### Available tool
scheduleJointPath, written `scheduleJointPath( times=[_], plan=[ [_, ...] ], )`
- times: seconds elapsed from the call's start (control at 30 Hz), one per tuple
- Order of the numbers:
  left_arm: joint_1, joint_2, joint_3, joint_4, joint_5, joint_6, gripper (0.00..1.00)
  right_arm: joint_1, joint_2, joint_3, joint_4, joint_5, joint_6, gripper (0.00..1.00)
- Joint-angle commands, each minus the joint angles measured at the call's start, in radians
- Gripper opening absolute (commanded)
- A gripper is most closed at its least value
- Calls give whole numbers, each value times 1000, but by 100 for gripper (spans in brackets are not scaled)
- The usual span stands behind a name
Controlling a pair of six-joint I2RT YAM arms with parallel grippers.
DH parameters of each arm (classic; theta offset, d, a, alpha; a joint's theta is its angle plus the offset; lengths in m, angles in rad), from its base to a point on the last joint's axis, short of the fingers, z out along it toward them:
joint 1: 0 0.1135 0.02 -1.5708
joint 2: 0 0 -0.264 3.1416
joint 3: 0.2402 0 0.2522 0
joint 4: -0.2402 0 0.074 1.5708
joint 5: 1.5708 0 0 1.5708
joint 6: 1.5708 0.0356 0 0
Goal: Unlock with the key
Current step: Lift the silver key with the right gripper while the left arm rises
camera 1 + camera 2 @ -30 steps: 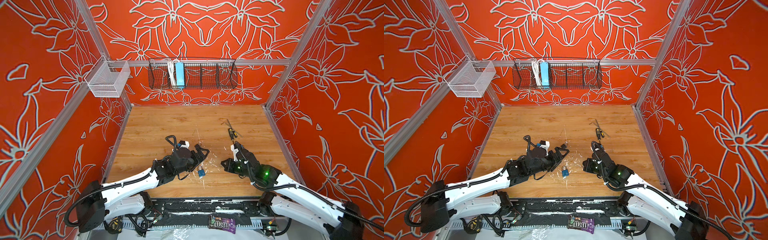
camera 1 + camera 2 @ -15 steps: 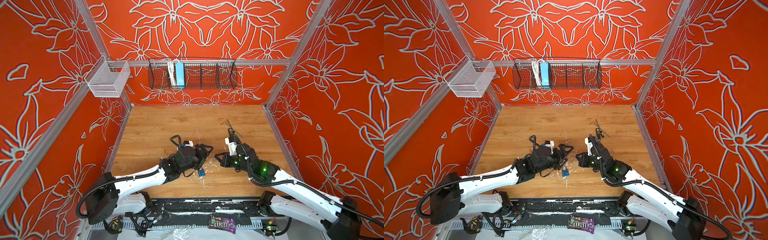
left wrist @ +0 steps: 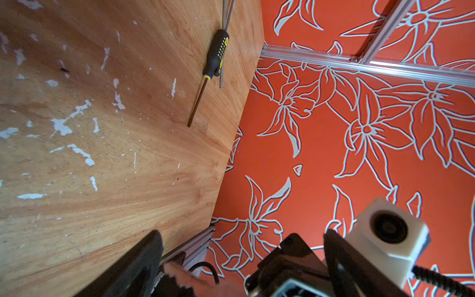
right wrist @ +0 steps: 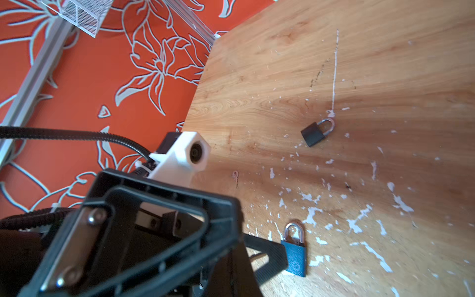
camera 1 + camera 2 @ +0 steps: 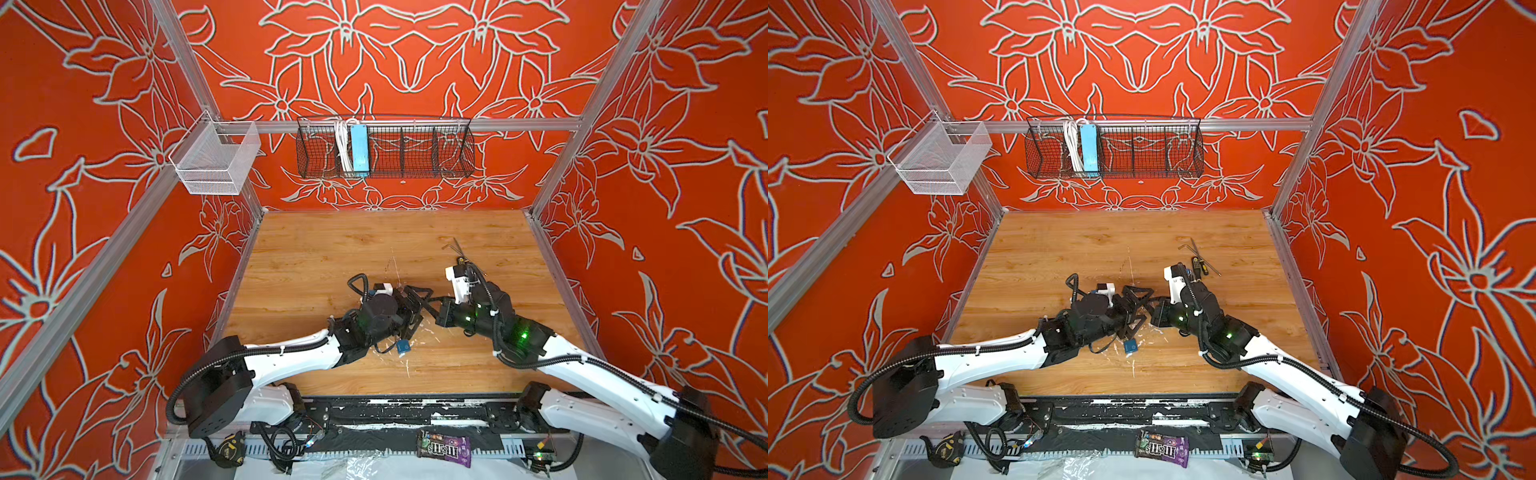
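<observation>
Left gripper point(image 5: 417, 310) wide open, right gripper point(image 5: 437, 311) clenched — facing each other, close. Blue padlock point(image 5: 402, 347) lies toward worktop's point(image 5: 332, 249) front edge.

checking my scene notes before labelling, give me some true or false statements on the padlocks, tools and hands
1. The blue padlock lies on the table, gripped by neither hand. True.
2. The left hand is shut. False: its jaws stand wide open.
3. A black padlock also lies on the table. True.
4. The screwdriver lies right next to the blue padlock. False: in the top views it lies farther back and to the right, by the allen keys.
5. The right hand is open. False: it is shut.
</observation>
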Motion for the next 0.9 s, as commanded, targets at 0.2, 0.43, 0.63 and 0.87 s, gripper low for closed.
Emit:
scheduleJointPath(
  times=[0.2,0.43,0.63,0.87],
  plan=[
    [-9,24,26,105,-67,-54,99,11,38,18,79,-49,19,0],
    [-9,-3,3,86,-129,-59,92,12,9,-1,68,-41,10,0],
    [-9,-48,-13,41,-176,-45,74,12,-17,-16,52,-40,10,0],
    [-9,-85,-20,-5,-206,-38,55,13,-32,-26,53,-27,15,0]
  ],
)
